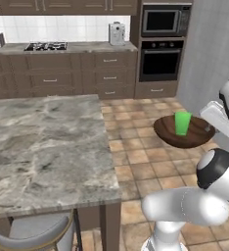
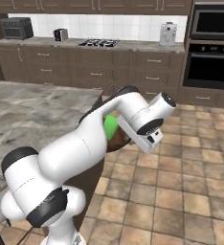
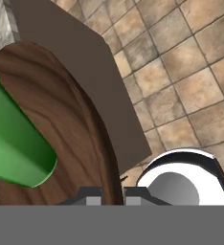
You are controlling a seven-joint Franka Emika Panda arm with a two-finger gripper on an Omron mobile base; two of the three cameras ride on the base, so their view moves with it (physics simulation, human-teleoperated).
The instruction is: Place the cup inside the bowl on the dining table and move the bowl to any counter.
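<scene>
The pincer [image 3: 113,191] gripped the bowl [image 1: 185,131] by its rim above the floor, the cup [image 1: 182,122] standing inside; level carriage toward the counter [image 1: 62,48] was advisable.

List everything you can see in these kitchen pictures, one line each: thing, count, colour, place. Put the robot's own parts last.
cup: one, bright green, standing inside the bowl
bowl: one, dark brown wood, held up over the tiled floor, right of the dining table
dining table: one, grey-beige marble top, left foreground
counter: one, grey stone over brown drawers, along the back wall
hob: one, black, on the counter
toaster oven: one, dark grey, left end of the counter
microwave: one, silver-black, above the wall oven
wall oven: one, black, right of the counter
stool: one, grey, under the table edge
arm: one, white with dark joints
gripper: one, white with dark fingertips, shut on the bowl's rim
</scene>
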